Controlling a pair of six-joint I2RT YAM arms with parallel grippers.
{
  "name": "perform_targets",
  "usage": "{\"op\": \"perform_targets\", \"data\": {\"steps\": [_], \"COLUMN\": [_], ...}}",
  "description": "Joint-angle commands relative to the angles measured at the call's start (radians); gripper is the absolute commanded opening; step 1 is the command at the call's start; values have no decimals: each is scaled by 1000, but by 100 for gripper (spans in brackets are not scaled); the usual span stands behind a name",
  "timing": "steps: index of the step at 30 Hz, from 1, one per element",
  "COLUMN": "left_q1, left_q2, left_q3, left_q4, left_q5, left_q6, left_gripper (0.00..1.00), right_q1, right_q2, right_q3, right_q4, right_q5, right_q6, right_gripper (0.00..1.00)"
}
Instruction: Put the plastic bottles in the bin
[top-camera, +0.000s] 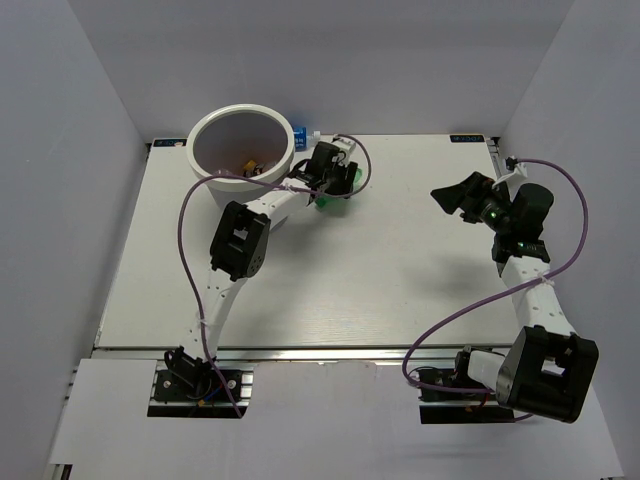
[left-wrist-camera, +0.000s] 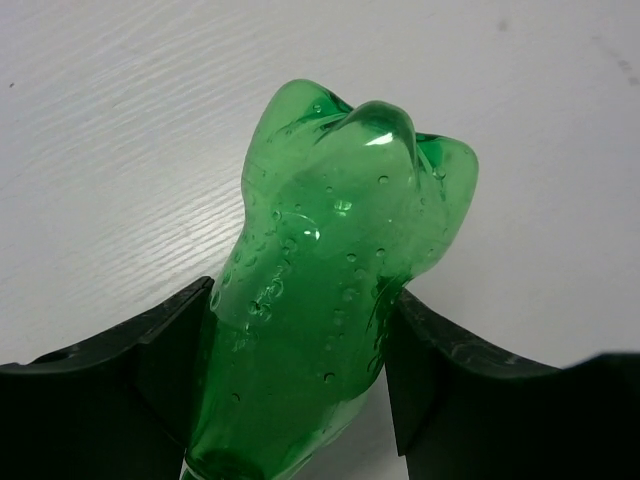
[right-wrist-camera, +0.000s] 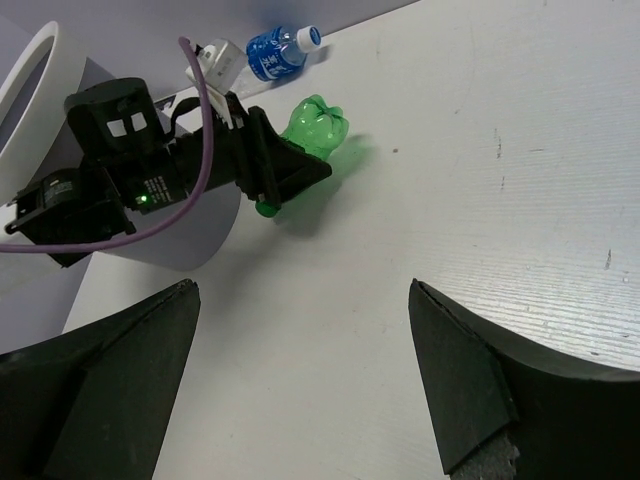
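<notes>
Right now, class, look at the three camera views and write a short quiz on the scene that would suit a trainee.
1. True or false: the right end effector is holding a bottle.
2. What is between the fingers of the left end effector? A) an orange bottle B) the green bottle C) nothing
3. Short answer: is the blue-labelled bottle inside the bin or outside it?

Key: 1 false, it is open with nothing between its fingers; 2 B; 3 outside.
</notes>
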Motion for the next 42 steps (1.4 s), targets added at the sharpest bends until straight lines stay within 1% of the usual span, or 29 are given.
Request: {"op": "perform_targets", "data": {"steps": [1,4,6,7,8,9,10,11,12,13,14,16,18,20,21,22,23,24,25,26,28,29,30,31,36,37,38,40,42], "left_q1": [-34,-77,-104,-112,-118,-120,-120,-120,-118,-118,-120,-115,-89,-48,-1,20,34,61,73,93,109,124,132,139,169,172,185,204,236], "left_q2": [-166,-254,-338,-370,-405,-483,-523,-565,-638,-672,-704,-799,-858,-933,-956,-976,-1013,-1030,-1044,-1065,-1071,-1070,-1068,-1067,-1056,-1055,-1055,-1055,-1067], "left_q3": [13,29,29,18,3,-22,-51,-104,-129,-150,-195,-250,-342,-397,-458,-488,-520,-575,-597,-614,-611,-600,-589,-574,-560,-556,-553,-539,-528], "left_q4": [16,-28,-57,-66,-73,-67,-61,-53,-54,-57,-60,-53,-33,-22,-16,-8,10,19,27,35,16,7,-4,-11,-50,-57,-62,-83,-90], "left_q5": [118,89,65,9,-6,-30,-52,-105,-124,-153,-223,-294,-363,-353,-357,-374,-394,-415,-406,-396,-394,-398,-397,-391,-386,-388,-385,-376,-354], "left_q6": [-28,0,10,12,11,7,1,-2,-2,-6,-8,-14,-31,-61,-98,-112,-120,-135,-141,-143,-141,-146,-146,-149,-151,-154,-161,-172,-180], "left_gripper": [47,47,47,47,47,47,48,48,48,49,50,53,53,53,53,53,55,57,61,68,78,88,94,98,98,98,98,98,98], "right_q1": [-5,-5,-3,-3,-5,-5,-5,-5,-5,-3,-2,0,12,32,53,64,78,107,124,142,189,210,245,258,356,370,395,413,429], "right_q2": [-36,-45,-47,-45,-44,-37,-34,-30,-24,-22,-20,-17,-13,-11,-8,-7,-4,6,10,19,52,77,93,105,182,193,219,252,318], "right_q3": [-6,2,3,2,5,5,8,15,18,21,22,18,26,37,49,55,61,81,95,109,158,172,187,219,299,328,342,380,452], "right_q4": [17,-18,-28,-32,-34,-35,-44,-49,-51,-46,-40,-16,0,-9,-15,-18,-23,-41,-57,-74,-120,-127,-141,-150,-189,-202,-206,-221,-233], "right_q5": [14,42,56,60,65,65,65,62,54,48,25,-10,-49,-46,-41,-37,-29,-18,-3,40,66,68,69,71,135,149,152,158,167], "right_q6": [-16,-36,-42,-42,-42,-42,-46,-52,-56,-65,-75,-98,-128,-163,-176,-187,-212,-228,-249,-269,-334,-357,-389,-403,-483,-543,-570,-631,-653], "right_gripper": [89,89,89,89,89,89,89,89,89,89,89,89,89,89,89,89,89,89,89,89,90,89,89,89,89,89,89,89,89]}}
